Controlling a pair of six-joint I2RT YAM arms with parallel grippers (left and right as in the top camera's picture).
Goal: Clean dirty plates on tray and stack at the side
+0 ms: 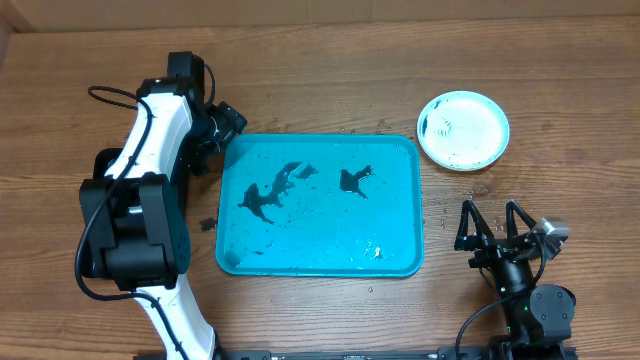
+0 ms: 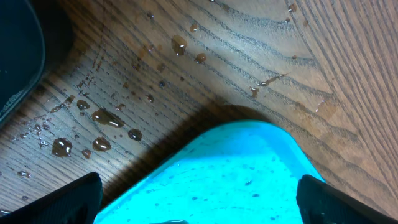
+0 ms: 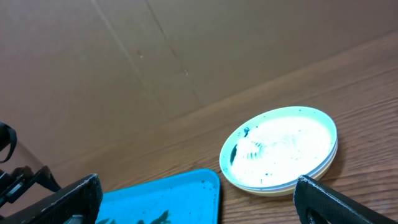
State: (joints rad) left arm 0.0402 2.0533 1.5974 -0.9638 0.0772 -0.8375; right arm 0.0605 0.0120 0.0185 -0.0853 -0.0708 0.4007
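The turquoise tray (image 1: 320, 205) lies mid-table with black smears and no plates on it. It also shows in the left wrist view (image 2: 236, 174) and the right wrist view (image 3: 161, 196). The plates (image 1: 463, 130) sit stacked on the table right of the tray's far corner, light-blue-rimmed one on top, with dark specks; the stack shows in the right wrist view (image 3: 280, 149). My left gripper (image 1: 228, 122) is open and empty over the tray's far left corner (image 2: 199, 205). My right gripper (image 1: 493, 232) is open and empty near the front right, facing the stack (image 3: 196, 202).
Water drops lie on the wood beside the tray's far left corner (image 2: 102, 118) and near the plate stack (image 1: 478, 188). A dark object (image 2: 18, 50) fills the upper left of the left wrist view. A brown cardboard wall (image 3: 155, 56) stands behind the table.
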